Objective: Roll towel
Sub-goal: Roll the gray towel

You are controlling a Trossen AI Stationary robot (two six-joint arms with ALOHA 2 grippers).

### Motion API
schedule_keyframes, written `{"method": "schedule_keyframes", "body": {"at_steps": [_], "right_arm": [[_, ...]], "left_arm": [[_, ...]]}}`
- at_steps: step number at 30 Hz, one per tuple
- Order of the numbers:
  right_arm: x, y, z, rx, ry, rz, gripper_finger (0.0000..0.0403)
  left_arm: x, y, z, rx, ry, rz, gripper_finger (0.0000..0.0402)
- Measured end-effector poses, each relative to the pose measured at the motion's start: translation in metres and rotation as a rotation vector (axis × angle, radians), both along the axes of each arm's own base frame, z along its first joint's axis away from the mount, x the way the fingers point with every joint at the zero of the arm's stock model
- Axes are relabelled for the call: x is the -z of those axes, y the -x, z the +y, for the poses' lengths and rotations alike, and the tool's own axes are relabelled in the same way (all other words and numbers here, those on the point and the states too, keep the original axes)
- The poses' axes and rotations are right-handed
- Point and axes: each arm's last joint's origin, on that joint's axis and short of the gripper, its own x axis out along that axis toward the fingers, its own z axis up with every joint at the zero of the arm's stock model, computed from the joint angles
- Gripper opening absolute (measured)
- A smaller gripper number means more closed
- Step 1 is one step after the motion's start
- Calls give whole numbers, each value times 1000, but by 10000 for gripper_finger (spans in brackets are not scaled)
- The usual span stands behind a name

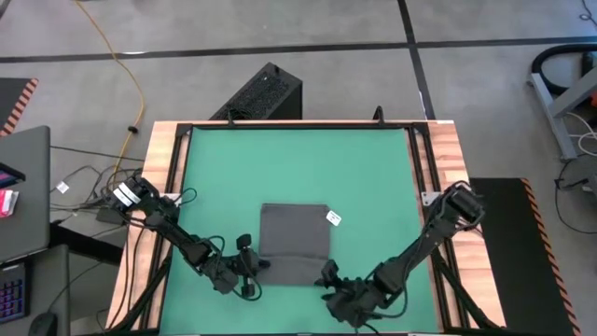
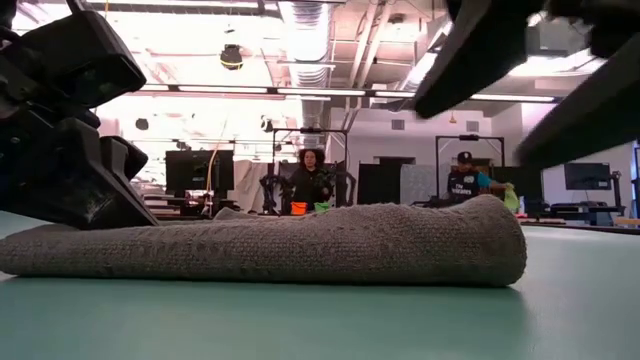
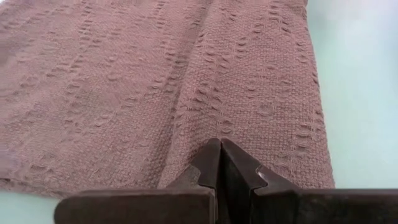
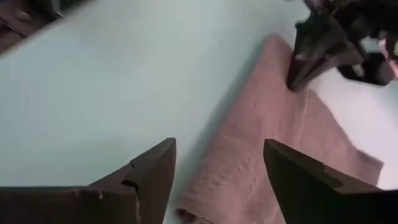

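The green tabletop (image 1: 298,168) carries one thing: the towel (image 1: 295,243), a dark grey cloth lying a little toward the front edge, midway between the side edges. Its front end is turned over into a low, thick fold, which the low view shows as a rounded lip at one end. A small white tag (image 1: 333,218) sticks out at its right rear corner.

The left gripper (image 1: 250,265) sits at the towel's front-left edge, its fingers pressed together and tips resting on the cloth; whether any fabric is pinched there I cannot tell. The right gripper (image 1: 328,280) hangs just off the front-right corner, fingers spread wide and holding nothing.

The towel looks light, limp and coarse-woven, so it should grip well yet sag and unroll if released. I judge the best hold is the folded front lip, near both corners.
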Motion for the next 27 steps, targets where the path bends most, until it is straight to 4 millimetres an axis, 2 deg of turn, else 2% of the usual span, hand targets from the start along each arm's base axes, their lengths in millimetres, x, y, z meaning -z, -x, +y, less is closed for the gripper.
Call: {"method": "schedule_keyframes", "body": {"at_steps": [4,8,11,14,20,27], "right_arm": [[9,-7,-5,11,-35,39,271],[27,-11,-3,11,-35,66,271],[41,-15,-5,66,-27,80,271],[46,-18,-9,122,-49,85,271],[44,-17,-10,159,-48,73,271],[29,-7,-4,162,-28,16,270]], "left_arm": [[0,0,0,12,11,9,0],[0,0,0,13,10,10,0],[0,0,0,13,9,11,0],[0,0,0,13,9,12,0],[1,0,0,15,7,14,0],[1,0,0,16,7,15,0]]}}
